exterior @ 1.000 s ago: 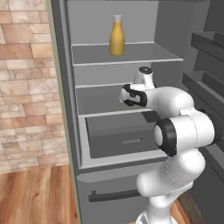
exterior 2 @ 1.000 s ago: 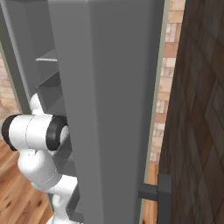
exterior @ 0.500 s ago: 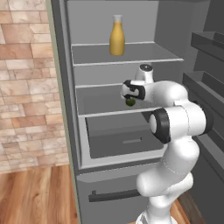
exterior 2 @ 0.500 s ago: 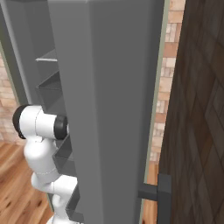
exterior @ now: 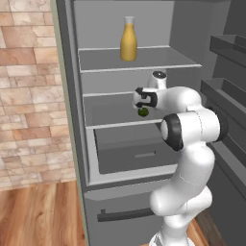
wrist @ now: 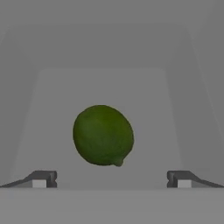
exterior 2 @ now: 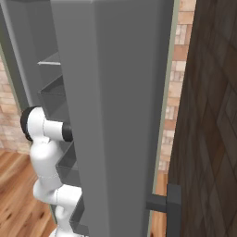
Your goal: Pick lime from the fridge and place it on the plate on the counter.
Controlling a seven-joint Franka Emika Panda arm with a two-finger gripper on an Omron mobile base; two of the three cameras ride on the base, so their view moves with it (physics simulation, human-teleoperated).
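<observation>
The small, round, dark green lime (wrist: 103,135) lay on the pale-edged middle shelf (exterior: 120,122) inside the tall grey fridge (exterior: 77,158), with bare shelf around it on every side, so nothing crowded an approach from the front. In the left base view the lime (exterior: 142,112) showed just below the dark two-finger jaws (exterior: 142,99) of the white arm, which reached in over the grey drawer (exterior: 134,153) at shelf height, presumably because the shelf above left little room to come down from overhead.

In the hand view the jaws (wrist: 111,179) stood spread wide, holding nothing, one tip at each side of the frame and the lime centred between and beyond them. That spread was much wider than the fruit, which would let the fingers pass around it without nudging it; being round, the lime might roll on the flat shelf if clipped off-centre.

A tall yellow-orange bottle (exterior: 128,40) stood upright on the top shelf, well apart from the lime and out of the arm's way. The grasp looked not yet made.
</observation>
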